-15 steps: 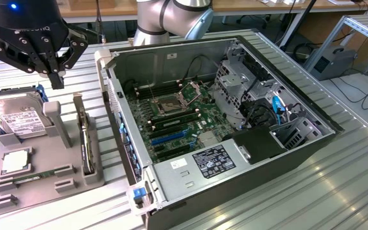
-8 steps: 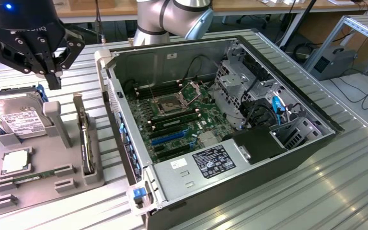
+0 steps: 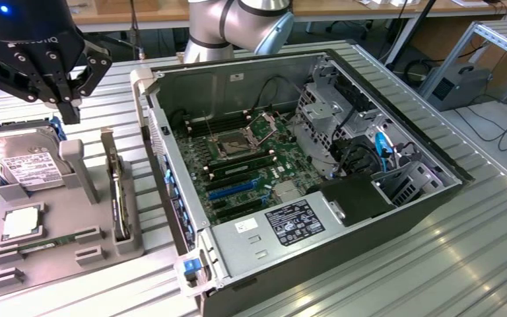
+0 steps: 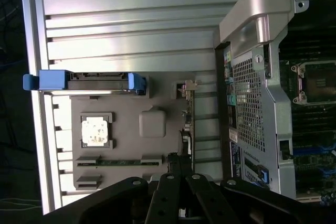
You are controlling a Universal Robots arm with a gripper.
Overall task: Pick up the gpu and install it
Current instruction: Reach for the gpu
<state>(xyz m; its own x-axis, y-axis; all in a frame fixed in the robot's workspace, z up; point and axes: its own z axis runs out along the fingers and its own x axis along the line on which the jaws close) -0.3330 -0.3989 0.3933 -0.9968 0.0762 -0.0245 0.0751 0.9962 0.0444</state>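
The claw (image 3: pixel 67 109) hung closed and empty, fingertips pressed together with nothing between them. It was high above the middle of the grey holder (image 3: pixel 55 264), which sat on the slatted metal surface (image 3: pixel 465 264) just beside the open computer case (image 3: pixel 324 251). Well below the fingertips and off to the side was the hard drive (image 3: pixel 24 165), leaning in its slot at the far end.

The gpu (image 3: pixel 116 191) stood on its long edge in a narrow slot along the holder's edge that faced the case, untouched. Its long axis ran along that edge, parallel to the case's nearest wall, so from above it showed as little more than a thin line. From the claw, the card lay off toward the case, near but not under the fingertips. In the wrist view it appeared edge-on, roughly in line with the claw's centre.

A processor (image 3: pixel 20 221) and a RAM stick (image 3: pixel 51 241) lay in the holder's half away from the case, apart from the card. By my reading, the pick-up had not begun.
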